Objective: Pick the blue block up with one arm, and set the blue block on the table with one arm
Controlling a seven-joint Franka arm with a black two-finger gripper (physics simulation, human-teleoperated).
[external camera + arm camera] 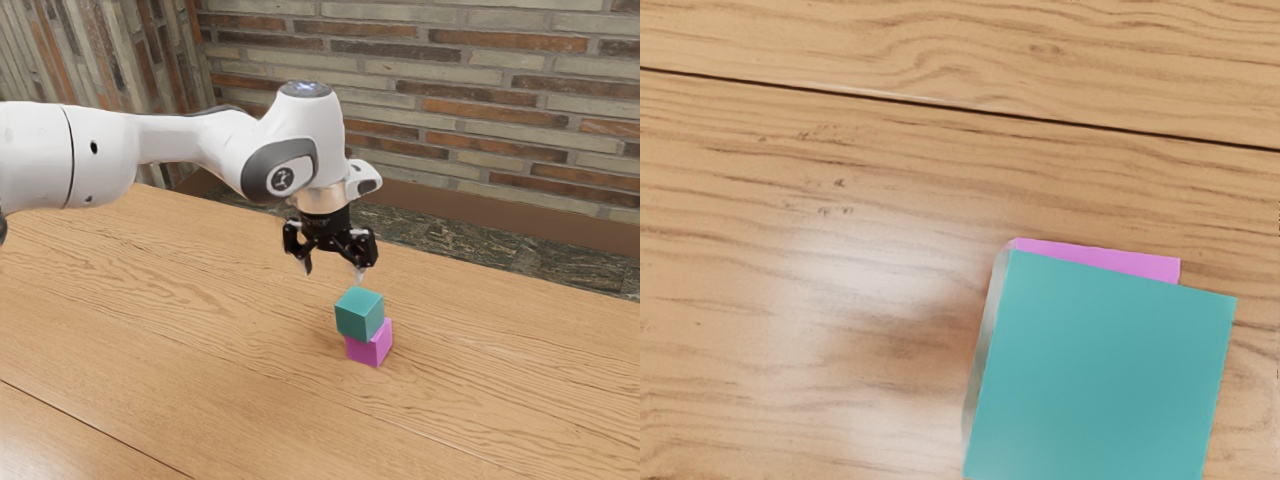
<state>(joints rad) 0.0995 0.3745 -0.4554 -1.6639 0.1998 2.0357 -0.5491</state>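
My gripper (333, 270) is open, its fingertips apart with nothing between them, a little above the teal-blue block (360, 314) and toward the exterior view's left of it. That block rests on top of a pink block (370, 346), slightly turned and offset from it. From the wrist view, the blue block (1102, 370) shows its large top face below my hand. A strip of the pink block (1110, 260) peeks out from beneath one side; the rest of it is hidden.
The wooden table (190, 310) extends around the stack, with a dark seam line (980, 110) running across its top. Behind the table's far edge are a dark stone floor (480, 256) and a brick wall (480, 110).
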